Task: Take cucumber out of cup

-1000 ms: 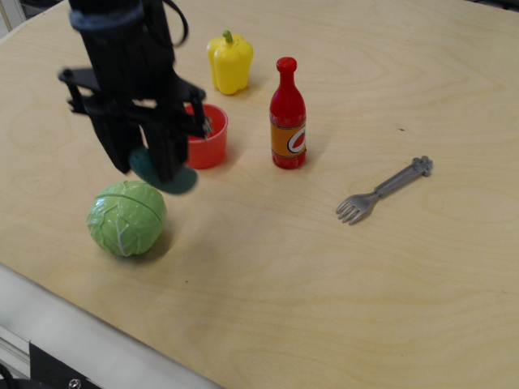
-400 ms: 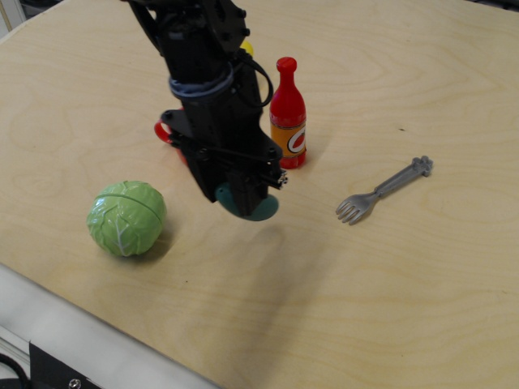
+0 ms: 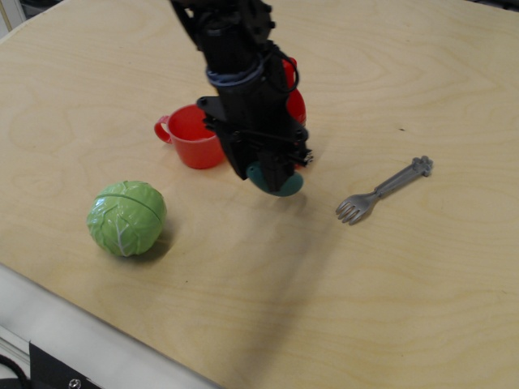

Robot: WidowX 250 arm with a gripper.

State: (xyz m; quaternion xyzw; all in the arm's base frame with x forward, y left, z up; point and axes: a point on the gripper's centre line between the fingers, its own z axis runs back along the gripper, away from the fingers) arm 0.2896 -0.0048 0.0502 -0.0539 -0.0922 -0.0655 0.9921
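Note:
My black gripper [image 3: 272, 174] is shut on the dark teal-green cucumber [image 3: 278, 181] and holds it just above the table, to the right of the cup. The red cup [image 3: 193, 138] stands upright on the wood table with its loop handle to the left, and shows nothing inside it. The arm reaches down from the top of the view and covers most of the red bottle [image 3: 295, 101] behind it.
A light-green cabbage [image 3: 126, 217] lies at the front left. A grey fork [image 3: 384, 190] lies to the right. The table's front edge [image 3: 97, 324] runs across the lower left. The yellow pepper is hidden behind the arm.
The gripper has carried the cucumber rightward, from in front of the cup to a spot right of it, in front of the bottle. The cup is uncovered now.

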